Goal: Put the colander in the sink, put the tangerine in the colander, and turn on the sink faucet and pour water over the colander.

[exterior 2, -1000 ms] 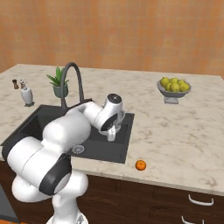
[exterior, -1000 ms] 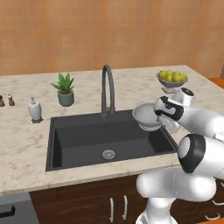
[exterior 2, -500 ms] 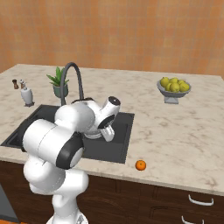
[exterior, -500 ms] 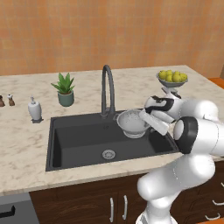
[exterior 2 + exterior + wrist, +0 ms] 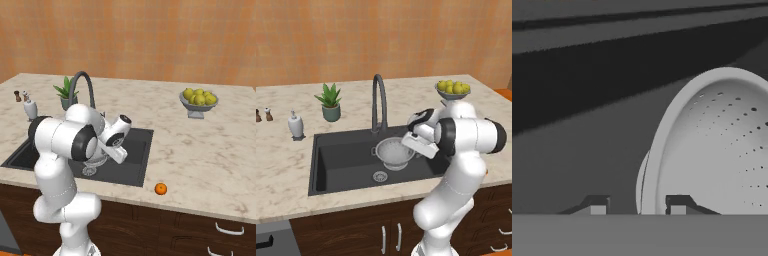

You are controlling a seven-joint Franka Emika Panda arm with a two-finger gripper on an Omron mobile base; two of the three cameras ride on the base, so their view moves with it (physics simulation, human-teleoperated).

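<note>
- The colander (image 5: 393,153) sits at the centre of the left base view, low inside the sink (image 5: 341,155), just right of the drain (image 5: 379,176); whether its base touches the basin floor cannot be told.
- The pincer (image 5: 410,141) is clenched on the colander's right rim, with the white hand covering the contact, so the fingers themselves are hidden in that view.
- In the hand view the two dark fingertips (image 5: 597,204) rise at the bottom edge with the colander's rim and small handle (image 5: 643,182) between them. The bowl's perforated inside fills the right half and is cut off by the right edge.
- In the right base view the arm's white body hides nearly all of the colander; only a sliver of silvery bowl (image 5: 97,160) shows at centre left under the hand.
- The sink faucet (image 5: 379,100) arches just above the colander in the left base view. No water is visible at the spout.
- The tangerine (image 5: 160,188) lies on the counter (image 5: 200,150) at lower centre of the right base view, near the front edge and close to the sink.
- A grey fruit bowl (image 5: 198,100) of yellow-green fruit stands at the upper right, a potted plant (image 5: 330,101) and a white soap dispenser (image 5: 296,125) at the left behind the sink.
- Two small dark shakers (image 5: 263,115) at the far left edge are too small to make out, one cut by the frame.
</note>
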